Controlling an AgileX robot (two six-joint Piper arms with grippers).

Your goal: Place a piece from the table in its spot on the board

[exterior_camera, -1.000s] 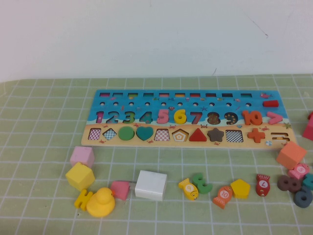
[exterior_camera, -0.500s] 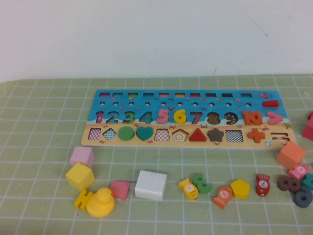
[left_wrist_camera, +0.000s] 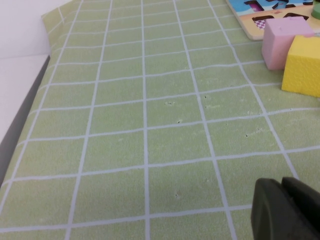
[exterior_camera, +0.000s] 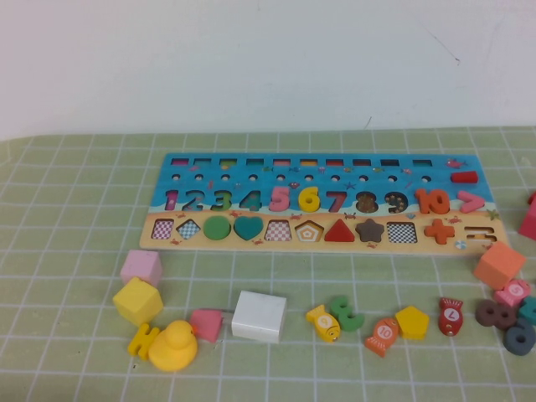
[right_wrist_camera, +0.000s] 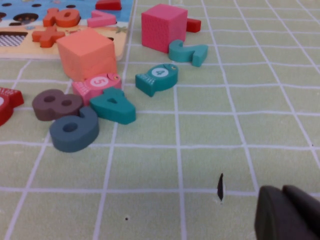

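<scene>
Piece (exterior_camera: 308,199) seated in board (exterior_camera: 193,176), tools apart

You'll find the yellow "6" piece (exterior_camera: 308,199) lying flat in its recess on the board (exterior_camera: 321,241), between the pink 5 and the red 7. It looks fully seated, though that's hard to confirm. The board lies flat on the green-checked surface (exterior_camera: 75,209).

Looks like a lab or test setup, not a home. Bare white wall (exterior_camera: 268,59) behind a table with green grid mat (exterior_camera: 75,209). Toy puzzle board (exterior_camera: 322,180) and loose blocks staged on it.
</scene>
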